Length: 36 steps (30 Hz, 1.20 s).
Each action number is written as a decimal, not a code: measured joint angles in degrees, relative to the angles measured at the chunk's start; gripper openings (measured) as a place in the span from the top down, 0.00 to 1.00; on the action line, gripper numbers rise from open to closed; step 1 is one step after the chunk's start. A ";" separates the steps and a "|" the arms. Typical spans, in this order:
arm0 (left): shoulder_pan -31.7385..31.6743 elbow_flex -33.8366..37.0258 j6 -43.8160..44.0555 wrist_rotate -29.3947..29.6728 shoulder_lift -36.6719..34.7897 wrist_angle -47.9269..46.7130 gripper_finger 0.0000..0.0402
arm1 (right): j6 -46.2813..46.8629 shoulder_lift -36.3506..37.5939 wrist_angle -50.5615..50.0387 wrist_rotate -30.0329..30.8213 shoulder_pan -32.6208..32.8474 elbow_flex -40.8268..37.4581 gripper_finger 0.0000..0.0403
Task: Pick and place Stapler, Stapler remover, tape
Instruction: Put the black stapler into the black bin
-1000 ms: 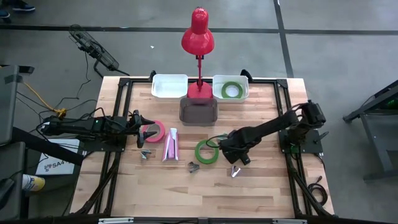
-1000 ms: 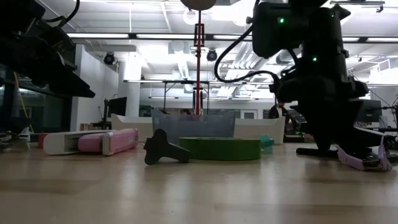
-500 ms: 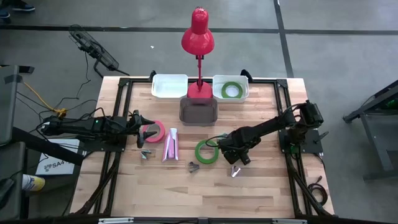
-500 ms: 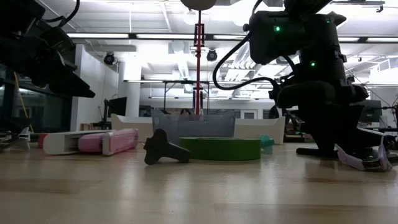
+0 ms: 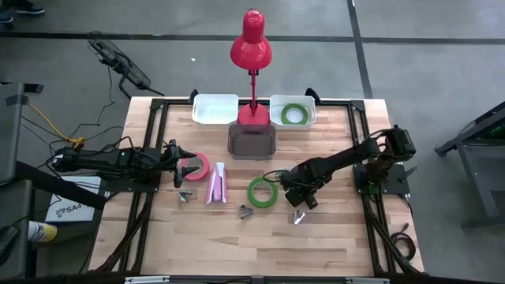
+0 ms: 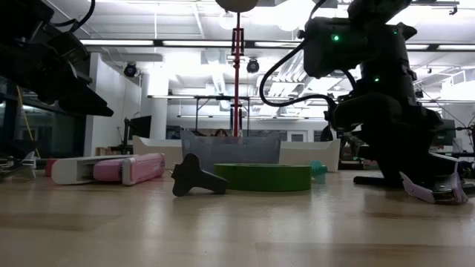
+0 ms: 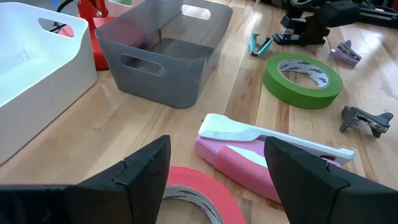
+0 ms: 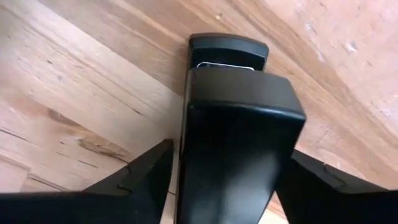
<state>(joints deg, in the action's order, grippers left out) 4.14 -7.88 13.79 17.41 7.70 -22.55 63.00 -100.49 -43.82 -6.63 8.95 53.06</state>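
High view: your right gripper (image 5: 296,192) is low over the table (image 5: 331,244), just beside the loose green tape (image 5: 262,192), with a lilac stapler remover (image 5: 298,217) near it. Your left gripper (image 5: 175,164) waits at the pink tape (image 5: 195,166); the pink stapler (image 5: 215,183) lies just beyond that ring. A second green tape (image 5: 295,114) sits in the right-hand white bin (image 5: 309,120), apart from the grey bin (image 5: 252,140).

Low view: you see the loose green tape (image 6: 263,177) flat on the wood, a dark stapler remover (image 6: 194,176) in front of it and the pink stapler (image 6: 126,168) off to one side.

Left wrist view: your left gripper (image 7: 216,155) is spread wide and holds nothing, with the pink tape (image 7: 193,196) lying between its fingers (image 7: 146,171).

Right wrist view: a black stapler (image 8: 236,112) lies on the wood, and the right gripper (image 8: 227,186) straddles it. It is not yet clamped on the stapler.
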 joint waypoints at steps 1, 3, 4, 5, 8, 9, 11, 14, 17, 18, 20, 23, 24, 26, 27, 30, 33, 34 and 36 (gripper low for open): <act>0.00 0.00 0.01 0.00 0.01 0.00 0.36 | -0.02 0.02 -0.07 0.01 0.00 0.02 0.44; 0.00 0.00 0.01 0.00 -0.01 0.00 0.36 | -0.03 0.02 -0.18 0.02 0.00 0.00 0.48; 0.02 0.00 0.01 -0.02 0.00 0.00 0.36 | -0.07 0.01 -0.21 0.02 0.01 0.00 0.51; 0.00 0.00 0.00 0.00 0.01 0.00 0.36 | -0.27 0.00 -0.23 0.02 0.02 0.00 0.53; 0.00 0.00 0.00 -0.01 0.01 0.00 0.36 | -1.18 0.22 -0.32 0.21 0.04 0.00 0.60; 0.00 0.00 -0.01 0.00 0.01 0.00 0.36 | -1.66 0.41 -0.36 0.33 0.04 -0.02 0.62; 0.02 0.00 0.00 0.00 0.00 0.00 0.36 | -2.54 0.81 -0.43 0.69 0.04 -0.05 0.67; 0.00 0.00 -0.01 0.00 -0.01 0.00 0.36 | -3.90 1.82 -0.38 1.28 0.06 -0.13 0.68; 0.01 0.00 0.01 0.00 0.01 0.00 0.36 | -5.32 2.91 -0.84 1.78 0.09 -0.05 0.68; 0.01 0.00 0.00 -0.01 -0.01 0.00 0.36 | -5.80 3.28 -0.91 1.97 0.07 0.07 0.68; 0.02 0.00 0.01 0.00 0.01 0.00 0.36 | -6.92 4.38 -1.14 2.23 -0.06 0.74 0.68; 0.00 0.00 0.01 0.00 0.00 0.00 0.36 | -9.25 5.13 -2.96 2.19 -0.65 2.16 0.68; 0.00 0.00 0.01 0.00 0.00 0.00 0.36 | -10.46 5.14 -3.98 2.06 -0.90 2.97 0.68; 0.01 0.00 0.01 -0.02 0.01 0.00 0.36 | -13.74 5.18 -5.96 2.09 -1.67 4.95 0.68; 0.00 0.00 0.01 -0.02 0.01 0.00 0.36 | -15.60 5.22 -6.99 2.17 -2.19 6.07 0.68; 0.01 0.00 0.01 -0.02 -0.01 0.00 0.36 | -22.35 5.24 -8.93 2.47 -4.14 9.46 0.68; 0.00 0.00 0.01 -0.02 0.01 0.00 0.36 | -29.30 5.25 -10.22 2.54 -6.15 12.71 0.68; 0.01 0.00 0.01 -0.01 -0.01 0.00 0.36 | -31.66 5.27 -10.42 2.52 -6.84 13.64 0.68; 0.01 0.00 0.01 -0.02 0.00 0.00 0.36 | -35.96 5.27 -10.49 2.56 -8.24 15.34 0.68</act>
<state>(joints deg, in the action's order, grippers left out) 4.15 -7.88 13.80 17.39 7.70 -22.55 27.04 -95.22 -54.30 -4.08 0.71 68.40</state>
